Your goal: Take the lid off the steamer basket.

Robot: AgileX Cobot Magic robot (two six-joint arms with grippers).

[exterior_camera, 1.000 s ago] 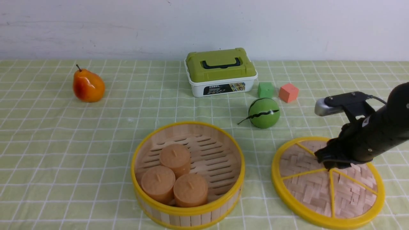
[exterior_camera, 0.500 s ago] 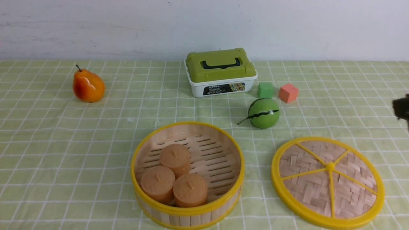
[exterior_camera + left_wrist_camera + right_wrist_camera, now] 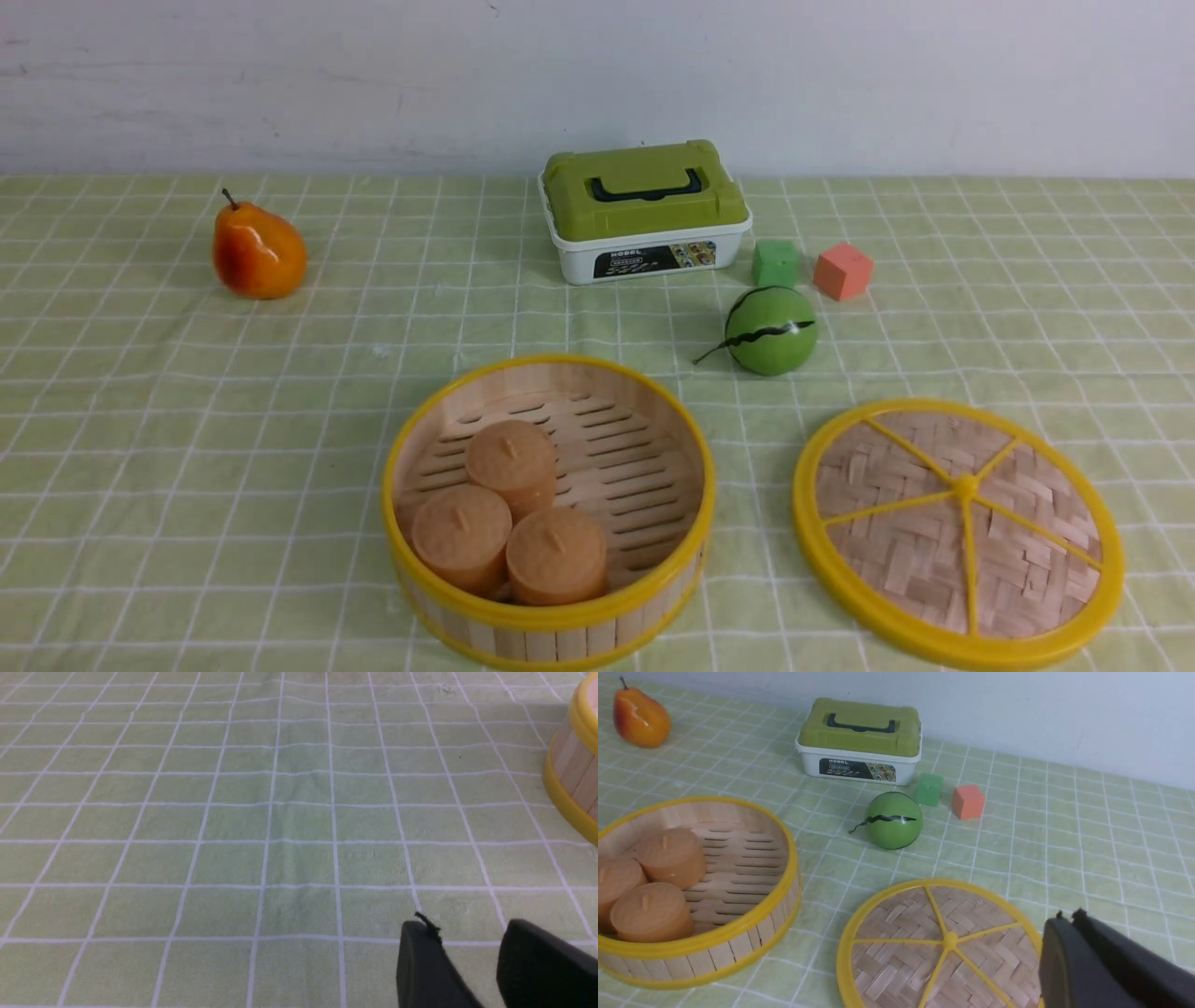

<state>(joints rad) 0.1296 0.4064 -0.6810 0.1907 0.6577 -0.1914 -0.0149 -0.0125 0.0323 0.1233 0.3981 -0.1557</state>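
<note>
The lid [image 3: 957, 532], woven bamboo with a yellow rim and spokes, lies flat on the cloth to the right of the steamer basket [image 3: 549, 509]; it also shows in the right wrist view [image 3: 941, 947]. The basket [image 3: 698, 886] stands open with three orange round cakes [image 3: 512, 509] inside. Neither arm shows in the front view. My right gripper [image 3: 1068, 917] is shut and empty, held above and beside the lid's edge. My left gripper [image 3: 465, 928] is open and empty over bare cloth, with the basket's wall [image 3: 577, 765] at that view's edge.
A white box with an olive-green lid [image 3: 644, 210] stands at the back centre. A green ball [image 3: 771, 329], a green cube [image 3: 777, 263] and an orange cube [image 3: 843, 271] lie behind the lid. A pear [image 3: 257, 250] sits at the back left.
My right arm let go of the lid's centre knob and drew back to the right, out of the front view. The lid stays flat on the cloth.
</note>
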